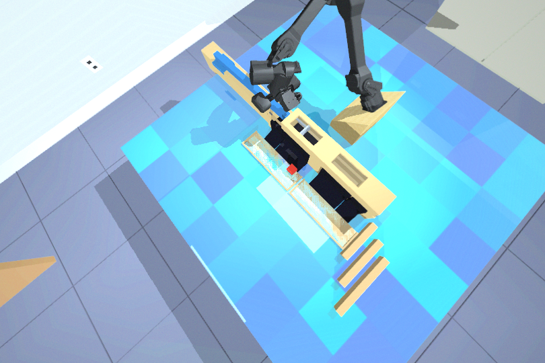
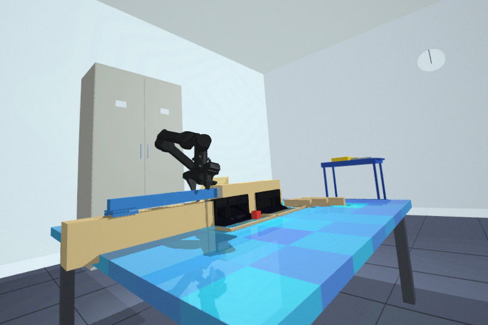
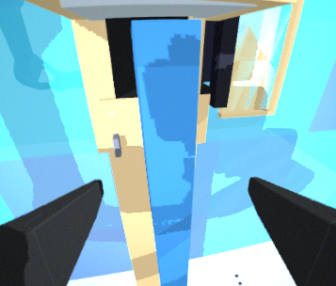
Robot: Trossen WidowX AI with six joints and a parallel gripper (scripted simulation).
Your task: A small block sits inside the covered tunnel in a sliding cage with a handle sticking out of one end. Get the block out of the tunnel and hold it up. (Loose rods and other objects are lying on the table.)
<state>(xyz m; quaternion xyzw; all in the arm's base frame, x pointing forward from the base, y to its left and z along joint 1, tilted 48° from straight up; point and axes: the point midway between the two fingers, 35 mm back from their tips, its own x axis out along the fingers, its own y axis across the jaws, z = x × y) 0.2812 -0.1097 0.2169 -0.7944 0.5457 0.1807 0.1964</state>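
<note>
End effector [image 1: 276, 104] [image 2: 200, 189] [image 3: 176, 185], fingers apart and empty, hovers upper center; red block [image 1: 291, 169] [image 2: 256, 214] still sits unmoved at the tunnel.

In the top view, blue, cyan and periwinkle squares are forming a patchwork across the table top [image 1: 246, 218] [image 2: 275, 250], while the surrounding floor [image 1: 110, 271] [image 2: 433, 266] is showing grey-blue tiles with dark seams. Pale yellow wood is colouring the tunnel [image 1: 325, 154] [image 2: 252, 187] at centre and the three rods [image 1: 358, 240] [image 1: 360, 263] [image 1: 361, 286] at lower right. The long handle [image 1: 235, 69] [image 2: 161, 199] [image 3: 172, 118] is wearing solid blue, darker shadow patches mottling it in the wrist view. The small block [image 1: 291, 169] [image 2: 256, 214] near centre is glowing plain red. In the exterior view, the cabinet [image 2: 118, 136] at left is showing greyish beige, and the side table [image 2: 350, 163] at right is showing deep blue.
</note>
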